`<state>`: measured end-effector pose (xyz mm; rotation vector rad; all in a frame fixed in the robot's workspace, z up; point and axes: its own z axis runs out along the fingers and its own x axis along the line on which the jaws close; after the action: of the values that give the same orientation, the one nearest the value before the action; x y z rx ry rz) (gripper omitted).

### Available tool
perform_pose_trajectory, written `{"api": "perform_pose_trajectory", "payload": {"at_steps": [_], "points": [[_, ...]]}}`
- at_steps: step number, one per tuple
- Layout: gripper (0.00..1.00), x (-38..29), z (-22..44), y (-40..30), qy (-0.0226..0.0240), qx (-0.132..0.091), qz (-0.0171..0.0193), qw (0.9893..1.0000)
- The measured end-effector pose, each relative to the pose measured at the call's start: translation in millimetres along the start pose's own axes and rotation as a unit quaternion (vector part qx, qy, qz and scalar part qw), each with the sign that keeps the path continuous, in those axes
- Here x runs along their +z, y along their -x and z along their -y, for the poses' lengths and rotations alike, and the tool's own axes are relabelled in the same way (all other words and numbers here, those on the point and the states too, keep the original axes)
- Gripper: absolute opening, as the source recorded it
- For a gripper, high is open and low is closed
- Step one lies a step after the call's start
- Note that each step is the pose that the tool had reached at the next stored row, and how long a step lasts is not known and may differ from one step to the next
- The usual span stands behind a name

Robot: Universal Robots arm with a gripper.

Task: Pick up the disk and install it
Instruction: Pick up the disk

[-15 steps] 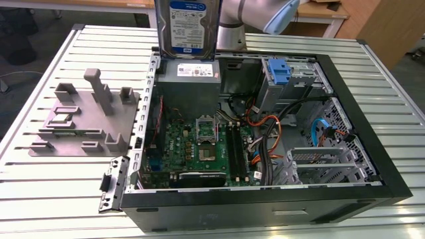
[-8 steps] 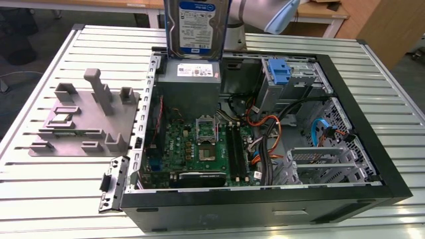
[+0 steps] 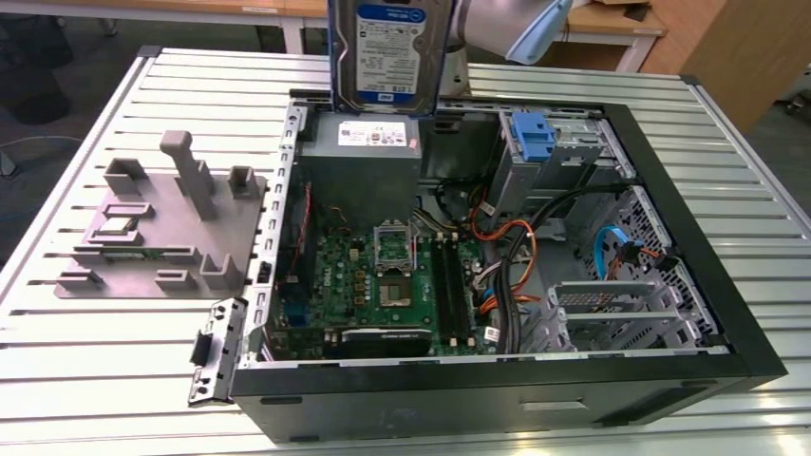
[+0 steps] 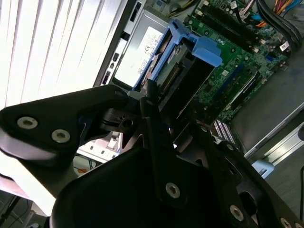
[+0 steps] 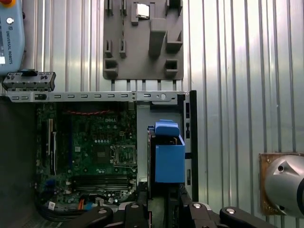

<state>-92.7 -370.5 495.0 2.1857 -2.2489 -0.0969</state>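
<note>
I read the gripper [image 4: 175, 113] as clenched on the disk [image 3: 386, 52], which stands on edge between the jaws with its label facing the exterior view. In both wrist views the disk's blue carrier projects forward beyond the jaws. The open case [image 3: 709, 313] lies below the jaws, and the disk hangs directly over the power supply [image 3: 376, 135] inside it. The motherboard [image 3: 393, 285] lies on the case floor, beyond the power supply from the jaws. A grey fixture plate [image 3: 152, 228] rests on the table [image 3: 102, 361] outside the case, well apart from the jaws.
</note>
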Motion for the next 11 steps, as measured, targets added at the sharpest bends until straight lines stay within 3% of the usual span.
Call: {"api": "perform_pose_trajectory", "payload": {"at_steps": [11], "points": [[0.35, -0.1, 1.8, -7.6, 0.0, 0.0, 0.0, 1.0]]}}
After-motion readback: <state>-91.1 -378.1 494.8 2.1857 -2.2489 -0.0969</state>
